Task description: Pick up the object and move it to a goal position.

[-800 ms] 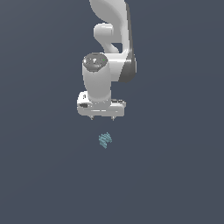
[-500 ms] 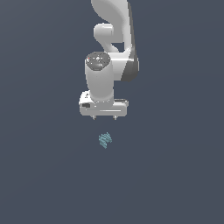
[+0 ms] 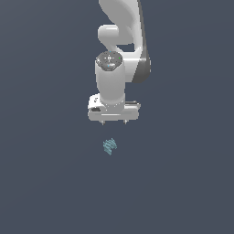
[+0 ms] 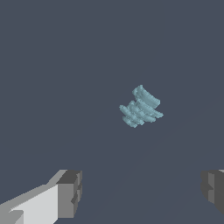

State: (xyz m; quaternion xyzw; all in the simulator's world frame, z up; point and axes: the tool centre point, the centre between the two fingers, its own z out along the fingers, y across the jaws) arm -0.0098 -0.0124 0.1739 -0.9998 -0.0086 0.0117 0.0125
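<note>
The object [image 3: 109, 146] is a small pale teal-blue ridged chunk lying on the dark grey floor; in the wrist view the object [image 4: 140, 107] shows jagged stacked ridges. My white gripper [image 3: 114, 122] hangs above it and slightly toward the exterior view's right, apart from it. Its two fingertips [image 4: 70, 192] stand wide apart in the wrist view, the gripper [image 4: 141, 188] open with nothing between them. The object is narrower than the gap and lies ahead of the fingers, not between them.
The white arm [image 3: 123, 41] rises from the gripper toward the top of the exterior view. The flat dark grey floor [image 3: 45, 183] extends all around; nothing else shows.
The gripper has shifted slightly toward the exterior view's right and turned a little at the wrist. The object has not moved.
</note>
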